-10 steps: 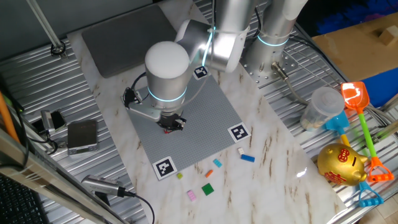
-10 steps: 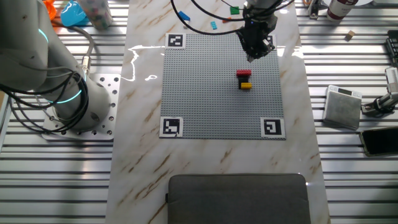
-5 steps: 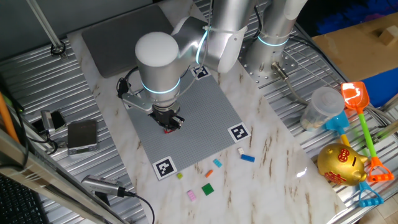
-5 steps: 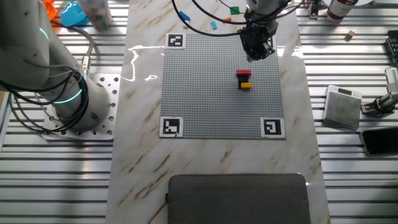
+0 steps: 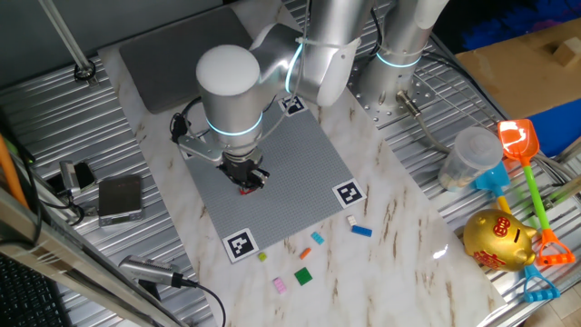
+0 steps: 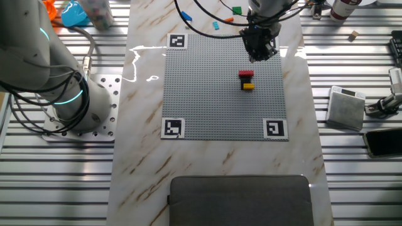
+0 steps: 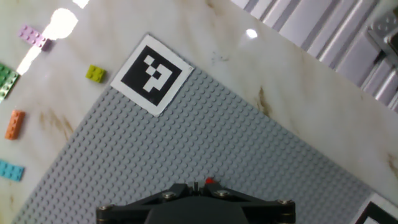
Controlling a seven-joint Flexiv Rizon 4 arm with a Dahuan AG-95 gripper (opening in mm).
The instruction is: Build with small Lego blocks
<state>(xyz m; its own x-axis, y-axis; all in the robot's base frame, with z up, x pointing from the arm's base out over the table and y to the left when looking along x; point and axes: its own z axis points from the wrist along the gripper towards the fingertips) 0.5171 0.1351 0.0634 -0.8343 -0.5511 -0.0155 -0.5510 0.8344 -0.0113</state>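
A small stack of Lego blocks (image 6: 247, 80), red and yellow on black, stands on the grey studded plate (image 6: 207, 94). My gripper (image 6: 258, 56) hangs over the plate just beyond the stack, toward the far edge, with its fingers shut and nothing seen between them. In one fixed view the gripper (image 5: 251, 178) covers most of the stack, and only a red bit (image 5: 244, 190) shows. The hand view shows the shut gripper (image 7: 196, 185) at the bottom edge with a red speck (image 7: 209, 182) beside it. Loose bricks lie off the plate: pink (image 7: 32, 36), yellow (image 7: 96, 73), orange (image 7: 15, 123), light blue (image 7: 9, 170).
More loose bricks lie on the marble past the plate's edge: green (image 5: 303, 276), blue (image 5: 362, 231), white (image 5: 350, 220). A grey pad (image 6: 242, 198) lies on the opposite side. A silver box (image 5: 120, 197), toy shovels (image 5: 525, 154) and a gold piggy bank (image 5: 497, 239) flank the table.
From a second ago the wrist shifted a little across the plate with the fingers still shut. Over the last half second nothing has visibly moved.
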